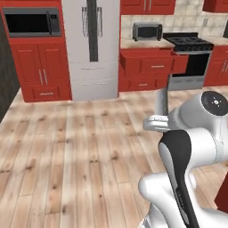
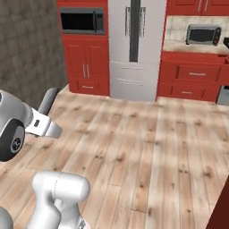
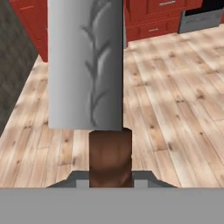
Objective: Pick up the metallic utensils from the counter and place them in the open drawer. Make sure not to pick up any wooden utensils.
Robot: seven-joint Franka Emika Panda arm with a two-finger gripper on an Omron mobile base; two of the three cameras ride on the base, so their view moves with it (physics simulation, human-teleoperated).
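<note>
My gripper (image 3: 110, 179) is shut on the brown handle of a knife (image 3: 85, 65), one of the metallic utensils. Its broad grey blade points away from the hand. From the left base view the knife (image 1: 161, 101) stands nearly upright above the gripper (image 1: 163, 116), high over the wooden floor. The right base view has the blade (image 2: 48, 100) slanting up from the gripper (image 2: 44, 112). The open red drawer (image 1: 149, 62) juts out from the far cabinets, well beyond the knife. The wooden utensils are out of view.
A white fridge (image 1: 91, 49) stands left of the drawer, a stove (image 1: 189, 44) right of it, and a toaster oven (image 1: 147, 31) on the top above it. Bare wooden floor (image 1: 80, 147) stretches between me and the cabinets. A red panel (image 1: 222, 196) shows at the lower right.
</note>
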